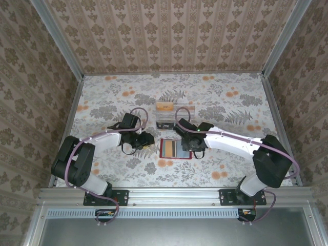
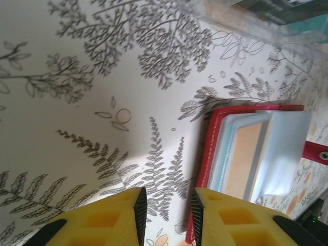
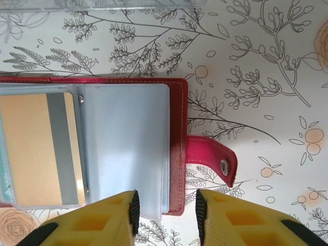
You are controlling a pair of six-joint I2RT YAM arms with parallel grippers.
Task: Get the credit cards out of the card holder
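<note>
The red card holder (image 1: 163, 148) lies open on the flowered cloth between my two arms. Its clear sleeves (image 3: 128, 138) face up, and its red closing tab (image 3: 210, 159) sticks out to the right. A tan credit card with a grey stripe (image 3: 36, 148) sits inside a sleeve in the left half. My right gripper (image 3: 166, 215) is open, its fingers either side of the holder's lower right corner with the red edge between them. My left gripper (image 2: 166, 210) is open just left of the card holder (image 2: 218, 154), with only cloth between its fingers.
A clear plastic compartment tray (image 1: 169, 115) stands just behind the card holder, and its edge (image 3: 102, 4) runs along the top of the right wrist view. Patterned walls close in the table on three sides. The cloth to the left and right is bare.
</note>
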